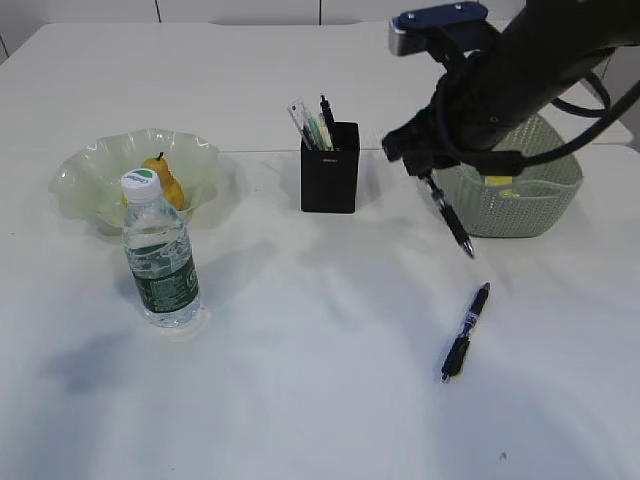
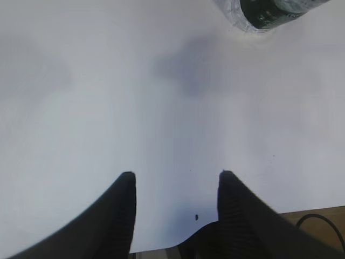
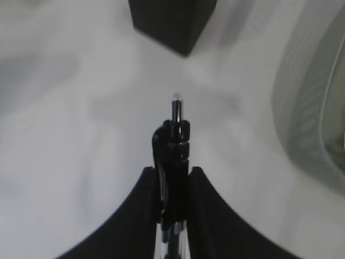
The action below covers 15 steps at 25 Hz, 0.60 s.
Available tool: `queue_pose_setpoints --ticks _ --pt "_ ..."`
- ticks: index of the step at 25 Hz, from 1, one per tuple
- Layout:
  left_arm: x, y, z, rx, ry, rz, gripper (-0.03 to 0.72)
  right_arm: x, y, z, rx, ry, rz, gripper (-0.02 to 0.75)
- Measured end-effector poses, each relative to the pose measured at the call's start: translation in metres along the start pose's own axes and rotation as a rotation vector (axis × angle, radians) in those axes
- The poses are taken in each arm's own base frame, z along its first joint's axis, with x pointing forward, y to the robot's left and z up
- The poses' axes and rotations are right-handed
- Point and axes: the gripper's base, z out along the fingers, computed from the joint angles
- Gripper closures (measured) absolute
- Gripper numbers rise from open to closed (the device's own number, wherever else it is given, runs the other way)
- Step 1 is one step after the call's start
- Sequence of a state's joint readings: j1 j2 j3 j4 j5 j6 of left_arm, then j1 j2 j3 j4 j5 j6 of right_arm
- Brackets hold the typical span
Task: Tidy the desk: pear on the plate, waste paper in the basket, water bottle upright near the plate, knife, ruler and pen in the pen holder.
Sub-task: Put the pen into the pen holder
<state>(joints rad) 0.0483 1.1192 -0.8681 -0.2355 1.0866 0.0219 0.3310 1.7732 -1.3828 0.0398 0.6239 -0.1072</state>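
Note:
My right gripper [image 1: 422, 166] [image 3: 172, 171] is shut on a black pen [image 1: 450, 220] [image 3: 173, 141] and holds it in the air between the black pen holder [image 1: 330, 170] [image 3: 172, 21] and the green basket [image 1: 520, 215] [image 3: 310, 108]. A second black pen [image 1: 467, 332] lies on the table in front. The holder has the ruler [image 1: 303, 122] and other items in it. The pear [image 1: 165, 180] lies on the pale-green plate [image 1: 85, 175]. The water bottle [image 1: 160, 255] [image 2: 269, 13] stands upright in front of the plate. Yellow waste paper [image 1: 500, 182] shows in the basket. My left gripper [image 2: 175, 178] is open and empty over bare table.
The white table [image 1: 300, 380] runs across the view. Its front edge [image 2: 323, 213] shows in the left wrist view, with a cable beside it. The right arm [image 1: 520, 80] reaches over the basket.

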Motion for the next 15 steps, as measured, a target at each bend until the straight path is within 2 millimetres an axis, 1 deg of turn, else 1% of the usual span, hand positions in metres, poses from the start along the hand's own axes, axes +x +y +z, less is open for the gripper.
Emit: queue_pose_setpoints --ticks 3,5,8,15 --pt "0.0 0.0 0.0 0.0 0.0 0.0 0.34 -0.017 -0.002 -0.001 0.021 -0.189 -0.002 0.644" --pt "0.0 0.0 0.0 0.0 0.0 0.0 0.34 -0.026 -0.003 0.003 0.033 -0.296 -0.002 0.644" --pt "0.0 0.0 0.0 0.0 0.0 0.0 0.34 -0.035 -0.004 0.012 0.046 -0.411 -0.001 0.644" --pt "-0.002 0.0 0.0 0.0 -0.02 0.0 0.34 -0.058 -0.008 0.053 0.061 -0.537 -0.001 0.645"
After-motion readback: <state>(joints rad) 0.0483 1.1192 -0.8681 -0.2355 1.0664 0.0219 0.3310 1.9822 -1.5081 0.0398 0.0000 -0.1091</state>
